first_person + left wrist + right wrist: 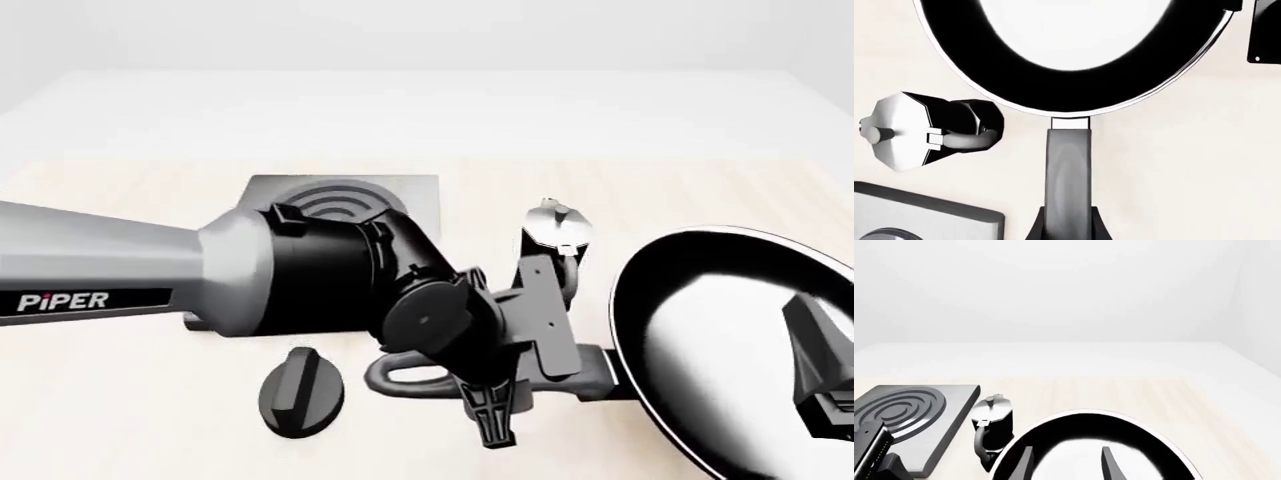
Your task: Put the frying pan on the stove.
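Observation:
The frying pan [727, 330], glossy black with a shiny inside, is at the front right; its long grey handle [594, 368] runs left to a loop. My left gripper [487, 398] is shut on the handle near the loop end. In the left wrist view its dark fingers flank the handle [1067, 165] below the pan [1074, 85]. The stove [400, 190], a grey slab with rings, lies behind my left arm, partly hidden. My right gripper [827, 380] is open at the pan's right side; its fingers [1024, 462] stand apart over the pan [1074, 432].
A black-and-silver moka pot [554, 230] stands between stove and pan; it also shows in the left wrist view [927, 130] and the right wrist view [993, 422]. A black oval knob [304, 392] lies at the front left. My left arm [120, 275] crosses the table's left half.

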Available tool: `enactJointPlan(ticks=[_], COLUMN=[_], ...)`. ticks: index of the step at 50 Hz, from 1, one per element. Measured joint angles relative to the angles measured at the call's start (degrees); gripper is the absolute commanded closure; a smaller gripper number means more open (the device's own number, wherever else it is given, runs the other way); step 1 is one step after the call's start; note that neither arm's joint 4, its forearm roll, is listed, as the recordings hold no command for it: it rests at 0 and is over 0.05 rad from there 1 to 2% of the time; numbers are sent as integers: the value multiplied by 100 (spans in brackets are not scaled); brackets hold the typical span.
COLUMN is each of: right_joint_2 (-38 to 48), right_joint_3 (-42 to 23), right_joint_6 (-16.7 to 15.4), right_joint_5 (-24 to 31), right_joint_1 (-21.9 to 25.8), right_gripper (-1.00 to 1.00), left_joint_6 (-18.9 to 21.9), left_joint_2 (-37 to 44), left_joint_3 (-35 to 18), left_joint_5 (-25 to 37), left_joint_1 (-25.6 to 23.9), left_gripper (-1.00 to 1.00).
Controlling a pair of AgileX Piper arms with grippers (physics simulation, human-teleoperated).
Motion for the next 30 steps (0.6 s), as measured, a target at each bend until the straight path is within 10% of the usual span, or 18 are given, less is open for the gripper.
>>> enactJointPlan(ticks=[30], right_joint_2=[0], right_joint_3=[0], right_joint_6=[0], right_joint_5=[0], right_joint_1=[0], right_gripper=[-100], left_joint_6=[567], left_joint_2=[-545], left_joint_3=[79], left_joint_5=[-45], left_joint_1=[240], left_gripper=[100])
